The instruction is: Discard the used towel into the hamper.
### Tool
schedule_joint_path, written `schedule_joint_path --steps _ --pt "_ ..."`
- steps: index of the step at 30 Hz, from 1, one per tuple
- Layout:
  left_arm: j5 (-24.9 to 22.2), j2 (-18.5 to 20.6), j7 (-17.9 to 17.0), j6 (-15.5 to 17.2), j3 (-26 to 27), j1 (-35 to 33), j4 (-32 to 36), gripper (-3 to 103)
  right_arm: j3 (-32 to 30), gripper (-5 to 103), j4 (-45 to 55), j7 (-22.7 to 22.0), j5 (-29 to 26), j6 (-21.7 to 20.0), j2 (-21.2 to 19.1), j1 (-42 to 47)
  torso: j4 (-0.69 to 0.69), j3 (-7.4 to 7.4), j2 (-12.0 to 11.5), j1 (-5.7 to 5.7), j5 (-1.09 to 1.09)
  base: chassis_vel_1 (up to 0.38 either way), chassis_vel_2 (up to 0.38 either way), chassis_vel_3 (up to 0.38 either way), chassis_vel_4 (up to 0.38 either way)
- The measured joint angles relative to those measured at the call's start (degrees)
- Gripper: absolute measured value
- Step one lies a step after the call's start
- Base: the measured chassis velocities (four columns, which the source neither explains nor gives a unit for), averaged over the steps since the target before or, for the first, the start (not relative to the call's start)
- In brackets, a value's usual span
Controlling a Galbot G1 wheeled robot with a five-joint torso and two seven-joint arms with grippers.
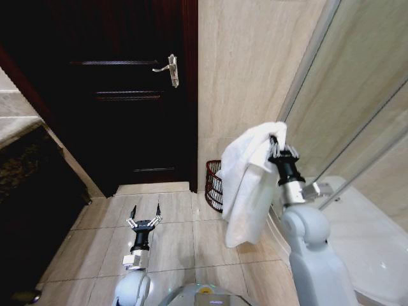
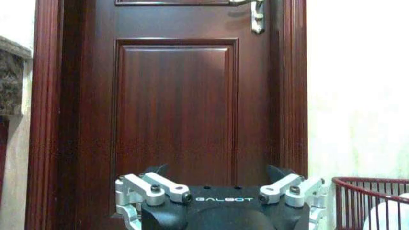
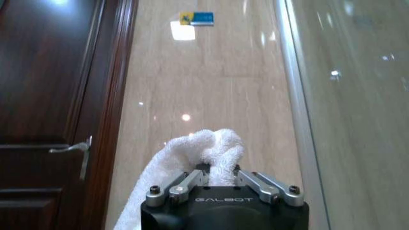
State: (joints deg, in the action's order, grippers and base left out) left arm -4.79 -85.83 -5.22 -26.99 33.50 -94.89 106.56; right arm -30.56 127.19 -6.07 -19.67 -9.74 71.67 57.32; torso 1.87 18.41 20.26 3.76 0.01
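Note:
A white towel (image 1: 245, 185) hangs in a long fold from my right gripper (image 1: 276, 141), which is raised at the right and shut on the cloth's top edge. In the right wrist view the towel (image 3: 191, 158) bunches up between the fingers of that gripper (image 3: 219, 168). The hamper (image 1: 214, 185), a dark reddish wire basket, stands on the floor against the wall, partly hidden behind the hanging towel; its rim (image 2: 374, 184) also shows in the left wrist view. My left gripper (image 1: 144, 215) is low over the floor tiles, open and holding nothing, pointing at the door.
A dark wooden door (image 1: 121, 89) with a metal lever handle (image 1: 171, 69) is shut ahead. A beige tiled wall (image 1: 248, 70) sits right of it, and a glass shower screen (image 1: 357, 108) lines the right side. A dark counter (image 1: 25, 185) is on the left.

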Motion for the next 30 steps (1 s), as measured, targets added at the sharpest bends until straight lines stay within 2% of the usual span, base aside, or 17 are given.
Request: schedule_joint_path --steps 2,4,8,12,13,19,20,23,24,30 --pt "0.1 0.0 -0.2 0.0 0.0 -0.1 0.0 100 0.1 13 -0.2 -0.1 -0.5 -0.2 -0.6 -0.9 0.0 0.0 0.0 0.0 0.0 0.0 0.0 0.0 0.0" --pt "0.3 -0.1 -0.9 0.0 0.0 -0.6 0.3 100 0.4 13 -0.4 -0.9 -4.0 -2.2 -3.3 -5.8 -0.01 0.0 0.0 0.0 0.0 0.0 0.0 0.0 0.0" --pt "0.4 -0.1 -1.2 0.1 0.2 -1.2 0.7 100 0.7 13 -0.9 -1.6 -7.1 -3.8 -5.0 -10.5 -0.01 0.0 0.0 0.0 0.0 0.0 0.0 0.0 0.0" --pt "0.0 -0.1 -2.0 0.2 0.4 -1.6 0.6 100 2.2 13 -6.6 -2.1 -11.7 -5.2 -7.8 -22.9 -0.01 0.0 0.0 0.0 0.0 0.0 0.0 0.0 0.0" --pt "0.0 -0.1 -2.0 0.2 0.4 -1.6 0.6 100 2.2 13 -6.6 -2.1 -11.7 -5.2 -7.8 -22.9 -0.01 0.0 0.0 0.0 0.0 0.0 0.0 0.0 0.0" --pt "-0.6 0.0 -2.5 0.4 0.5 -1.4 0.2 100 4.6 13 -16.4 -0.2 -13.3 -5.2 -8.1 -37.1 0.0 0.01 0.0 0.0 0.02 0.0 0.0 0.0 0.0" --pt "-0.6 0.0 -2.5 0.4 0.5 -1.4 0.2 100 4.6 13 -16.4 -0.2 -13.3 -5.2 -8.1 -37.1 0.0 0.01 0.0 0.0 0.02 0.0 0.0 0.0 0.0" --pt "-0.6 -0.3 -2.8 0.5 0.4 -1.4 0.0 100 6.7 13 -24.9 0.7 -14.1 -5.1 -7.2 -47.7 0.0 0.0 0.0 0.0 -0.01 0.0 0.0 0.0 0.0" --pt "-0.6 -0.3 -2.8 0.5 0.4 -1.4 0.0 100 6.7 13 -24.9 0.7 -14.1 -5.1 -7.2 -47.7 0.0 0.0 0.0 0.0 -0.01 0.0 0.0 0.0 0.0" --pt "0.0 -0.8 -2.8 0.9 0.1 -1.2 0.1 100 9.5 13 -35.5 1.2 -14.6 -4.6 -5.4 -60.9 0.0 0.0 0.0 0.0 -0.02 0.0 0.0 0.0 0.0"
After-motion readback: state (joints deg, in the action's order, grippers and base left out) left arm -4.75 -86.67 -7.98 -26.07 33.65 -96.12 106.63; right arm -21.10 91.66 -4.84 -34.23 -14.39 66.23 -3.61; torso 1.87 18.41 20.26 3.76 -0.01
